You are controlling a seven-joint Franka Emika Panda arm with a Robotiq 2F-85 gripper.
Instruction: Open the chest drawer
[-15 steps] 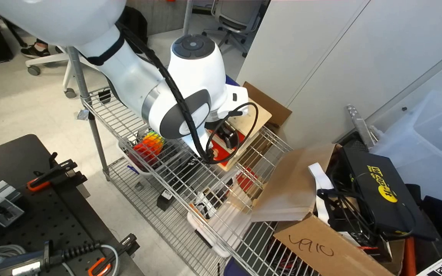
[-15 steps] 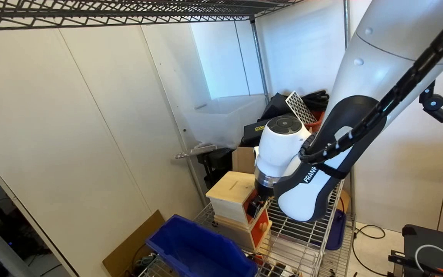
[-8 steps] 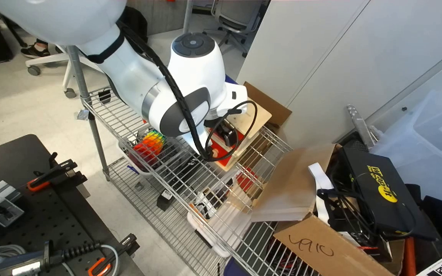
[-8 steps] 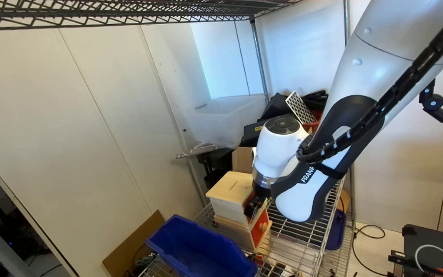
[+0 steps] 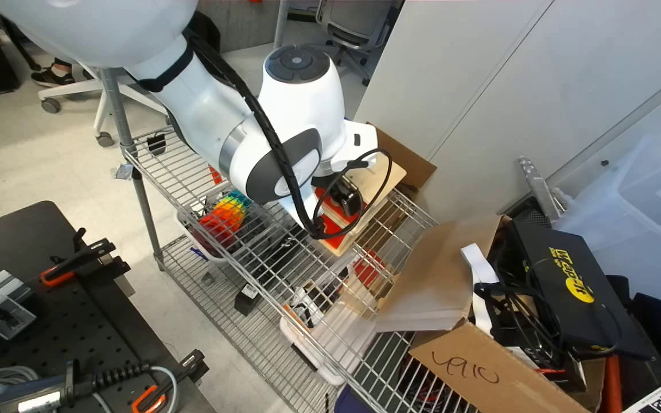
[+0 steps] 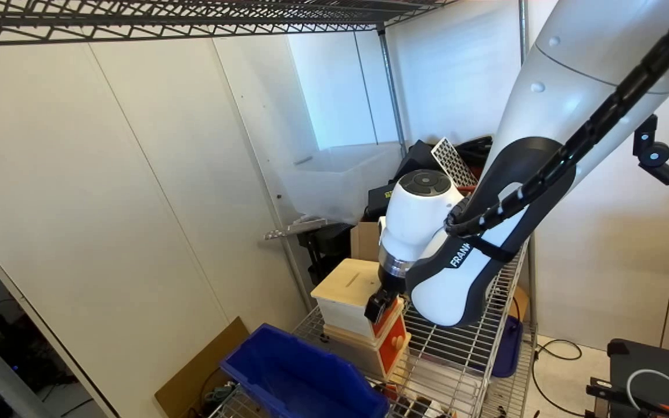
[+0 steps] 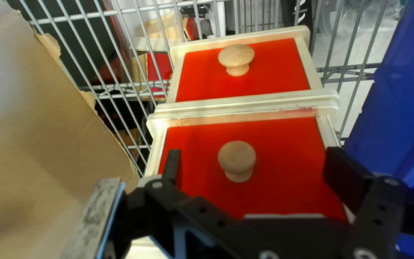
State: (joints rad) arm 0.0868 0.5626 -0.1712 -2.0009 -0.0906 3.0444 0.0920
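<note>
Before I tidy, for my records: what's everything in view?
wire shelves: 3, two silver, one dark overhead
chest: 1, pale wood, middle shelf
drawer fronts: 2, red, chest
knobs: 2, pale, drawer fronts
bin: 1, blue, beside chest
cardboard box: 1, brown, opposite bin
lettered box: 1, black, by cardboard box
tub: 1, clear, beside lettered box
panel: 1, brown, by bin
clamps: 2, black-orange, black bench
chairs: 2 partly seen, pale, floor
small clutter: uncounted, mixed, lower shelf
arm: 1, white, by chest
gripper: 1, black, open, at upper drawer front
</note>
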